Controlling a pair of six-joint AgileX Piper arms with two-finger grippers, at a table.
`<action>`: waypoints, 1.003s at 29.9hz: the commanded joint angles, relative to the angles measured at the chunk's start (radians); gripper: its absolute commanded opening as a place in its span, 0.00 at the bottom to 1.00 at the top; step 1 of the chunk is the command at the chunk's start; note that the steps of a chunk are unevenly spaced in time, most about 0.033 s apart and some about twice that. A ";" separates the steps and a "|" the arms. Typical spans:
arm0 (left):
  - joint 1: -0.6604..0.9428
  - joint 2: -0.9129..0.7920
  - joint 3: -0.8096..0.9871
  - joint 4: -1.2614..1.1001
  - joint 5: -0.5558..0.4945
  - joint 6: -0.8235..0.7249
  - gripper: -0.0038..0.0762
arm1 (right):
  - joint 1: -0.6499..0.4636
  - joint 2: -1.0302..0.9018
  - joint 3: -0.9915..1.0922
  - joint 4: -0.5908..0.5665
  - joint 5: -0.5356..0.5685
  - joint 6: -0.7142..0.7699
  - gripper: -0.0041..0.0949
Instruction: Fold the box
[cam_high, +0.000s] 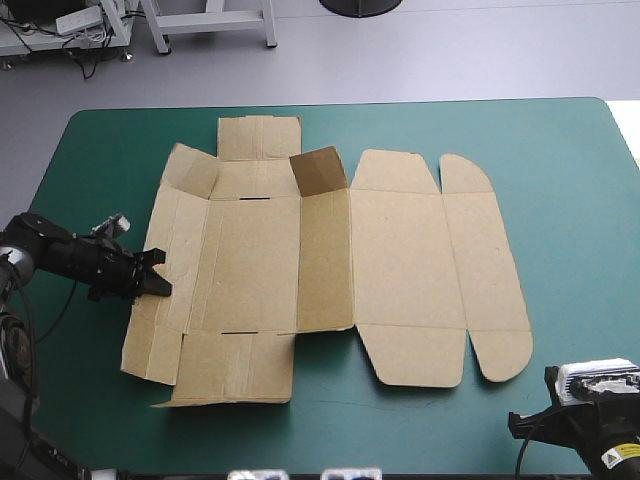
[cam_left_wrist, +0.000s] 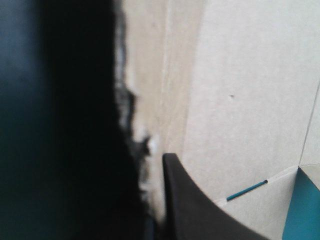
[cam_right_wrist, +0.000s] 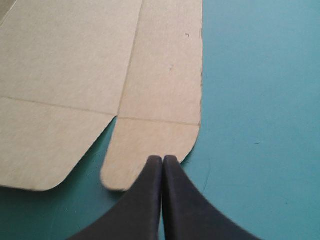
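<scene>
The box (cam_high: 400, 260) lies almost wholly flat on the tabletop (cam_high: 570, 200), so the folding has barely begun. Only one small flap (cam_high: 318, 170) stands up, well ahead of the left claw (cam_high: 158, 277) and toward the far edge. No wall is raised or tucked, and the lid panels lie flat. The left claw is at the box's left edge, seemingly touching it; whether it grips the board I cannot tell. The right claw (cam_right_wrist: 163, 159) is closed and empty, with the rounded flap (cam_right_wrist: 150, 145) just ahead of it. By my judgement, every wall is left to raise.
</scene>
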 joint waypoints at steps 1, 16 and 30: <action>-0.062 -0.124 -0.103 0.041 0.099 0.050 0.04 | 0.003 0.014 -0.026 0.010 -0.064 -0.005 0.03; -0.460 -0.272 -0.520 0.397 0.094 0.200 0.04 | 0.003 0.014 -0.026 0.014 -0.076 -0.009 0.03; -0.963 -0.272 -0.599 0.977 -0.111 0.225 0.03 | 0.003 0.014 -0.026 0.018 -0.085 -0.011 0.03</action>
